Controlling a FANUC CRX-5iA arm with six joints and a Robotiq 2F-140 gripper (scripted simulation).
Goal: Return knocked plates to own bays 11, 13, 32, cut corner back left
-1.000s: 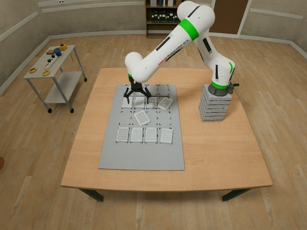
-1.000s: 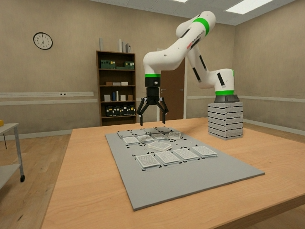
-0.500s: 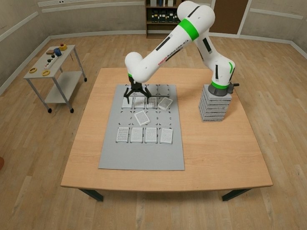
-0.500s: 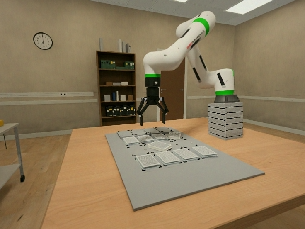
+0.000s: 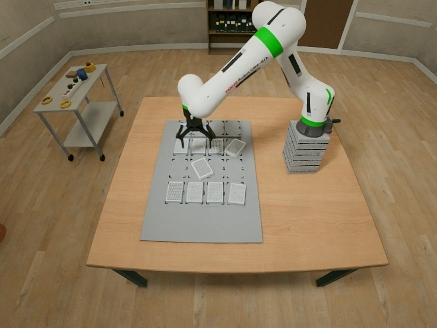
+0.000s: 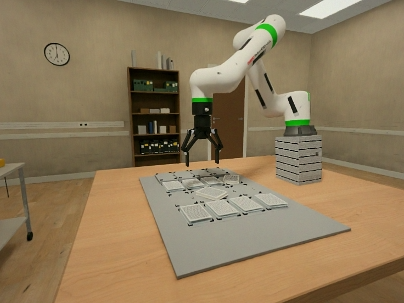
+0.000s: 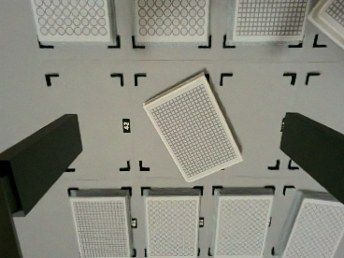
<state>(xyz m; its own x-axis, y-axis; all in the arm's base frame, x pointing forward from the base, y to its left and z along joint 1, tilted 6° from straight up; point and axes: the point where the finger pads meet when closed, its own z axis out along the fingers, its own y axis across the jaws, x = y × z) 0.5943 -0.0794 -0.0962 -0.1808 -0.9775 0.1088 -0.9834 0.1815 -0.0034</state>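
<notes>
The middle plate [image 5: 202, 168] [image 6: 212, 192] [image 7: 193, 128], a 384-well one belonging in bay 32, is lying askew across its bay's corner pieces, reaching over the bay's back edge towards bay 22. Above this middle plate the pincer [image 5: 196, 147] [image 6: 202, 163] [image 7: 181, 132] is hanging with its fingers spread wide, pointing down and holding nothing; a gap is separating it from the plate.

To the back right of the middle plate, as the arm is facing, the bay 13 plate [image 5: 235, 147] [image 6: 231, 179] [image 7: 336, 14] is sitting strongly turned at its bay. To the back left of the middle plate, the bay 11 plate [image 5: 236, 193] [image 6: 270, 200] [image 7: 315, 231] is resting slightly turned at its own bay; whether either is touching the floor evenly is hard to tell.

To the right of the middle plate, three plates are standing squarely in bays 43, 33 and 23. To its left, three more are filling bays 41, 31 and 21. The grey mat [image 5: 200, 226] [image 6: 247, 247] [image 7: 14, 61] is lying beneath the middle plate, on the wooden desk [image 5: 300, 229] [image 6: 114, 244].

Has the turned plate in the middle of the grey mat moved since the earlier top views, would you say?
No; the turned plate lies at the same slant and place on the grey mat.
</notes>
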